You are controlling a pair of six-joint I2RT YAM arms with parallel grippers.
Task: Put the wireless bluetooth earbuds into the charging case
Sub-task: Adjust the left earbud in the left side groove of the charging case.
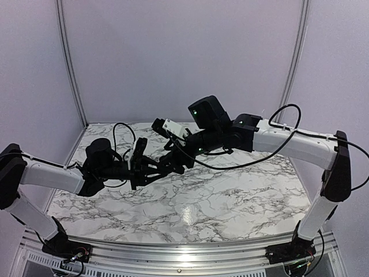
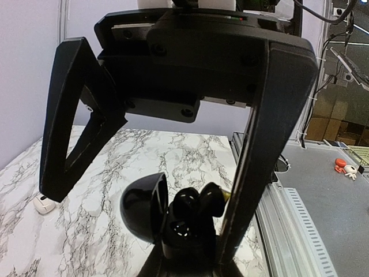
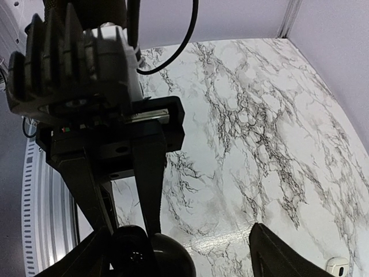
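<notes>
Left gripper (image 2: 190, 262) clenched on the charging case (image 2: 184, 236), steadying it with lid (image 2: 144, 205) open. We see both earbuds (image 2: 199, 202) standing in its wells, perhaps not fully seated. Right gripper (image 2: 137, 226) spread wide, straddling the case, holding nothing, ready to press

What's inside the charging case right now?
Lid open, the charging case shows what look like both black earbuds resting inside, above a round well. Its right side is covered by the right gripper's finger, so whether they are seated cannot be seen.
</notes>
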